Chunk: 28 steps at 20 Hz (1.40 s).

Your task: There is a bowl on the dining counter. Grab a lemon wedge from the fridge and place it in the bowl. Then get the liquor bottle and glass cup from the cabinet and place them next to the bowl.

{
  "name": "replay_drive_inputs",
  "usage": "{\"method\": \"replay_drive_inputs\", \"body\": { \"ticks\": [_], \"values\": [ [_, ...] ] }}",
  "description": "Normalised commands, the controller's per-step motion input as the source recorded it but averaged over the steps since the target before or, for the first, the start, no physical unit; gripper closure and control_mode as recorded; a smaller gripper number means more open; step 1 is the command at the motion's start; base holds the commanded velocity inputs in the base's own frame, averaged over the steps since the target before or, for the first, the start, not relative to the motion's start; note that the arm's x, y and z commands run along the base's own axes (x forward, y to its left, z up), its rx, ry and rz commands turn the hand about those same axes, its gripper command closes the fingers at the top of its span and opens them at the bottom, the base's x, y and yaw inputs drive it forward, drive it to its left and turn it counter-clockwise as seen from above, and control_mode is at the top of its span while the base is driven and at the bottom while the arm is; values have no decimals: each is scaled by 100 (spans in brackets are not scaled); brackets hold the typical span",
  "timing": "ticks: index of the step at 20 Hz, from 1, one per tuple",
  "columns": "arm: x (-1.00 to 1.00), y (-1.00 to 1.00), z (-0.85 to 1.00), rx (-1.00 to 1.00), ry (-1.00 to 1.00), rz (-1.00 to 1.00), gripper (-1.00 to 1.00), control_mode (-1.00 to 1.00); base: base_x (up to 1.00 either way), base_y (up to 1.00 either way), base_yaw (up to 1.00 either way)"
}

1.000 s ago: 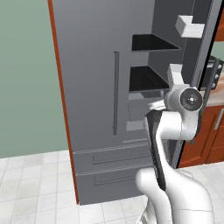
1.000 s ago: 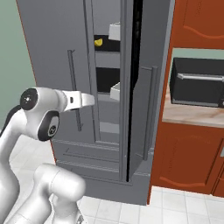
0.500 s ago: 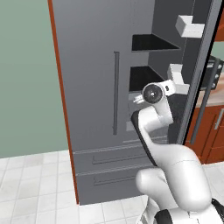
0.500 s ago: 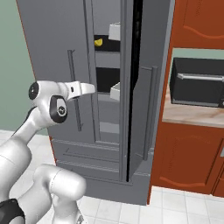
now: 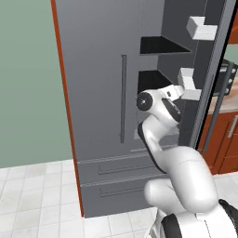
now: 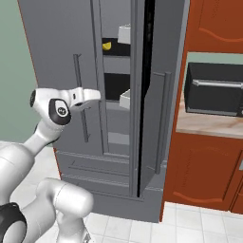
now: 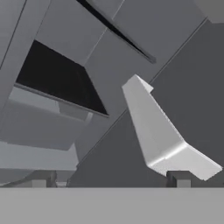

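Observation:
The grey fridge has its left door shut and its right door swung open. On an upper shelf inside lies a yellow lemon wedge. My gripper hangs at the mouth of the opening, below and a little left of the wedge, and points in toward the shelves. It is open, and its fingertips stand wide apart with nothing between them. The same gripper sits beside a white door bin. The bowl, liquor bottle and glass cup are out of view.
White door bins jut from the open door close to the hand. Dark shelves stack inside the fridge. Right of the fridge a black microwave sits on a counter between red-brown cabinets.
The arm has stretched forward and the hand has risen a little, coming closer to the fridge opening. The jaws stay open. The base has not moved.

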Motion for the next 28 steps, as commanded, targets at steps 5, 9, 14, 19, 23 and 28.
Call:
{"method": "replay_drive_inputs", "body": {
  "ticks": [5, 9, 14, 19, 23, 28],
  "values": [
    [0, -34, 1, -10, 8, -18, -100, -100, 0, 0, 0],
    [4, -37, 9, -9, 6, -18, -100, -100, 0, 0, 0],
    [9, -27, 4, -9, 5, -15, -100, -100, 0, 0, 0],
    [3, -35, 0, -9, 0, -12, -100, -100, 0, 0, 0],
    [-1, -56, 0, -11, 0, -13, -100, -100, 0, 0, 0],
    [0, -56, 0, -10, 0, -10, -100, -100, 0, 0, 0]
  ]
}}
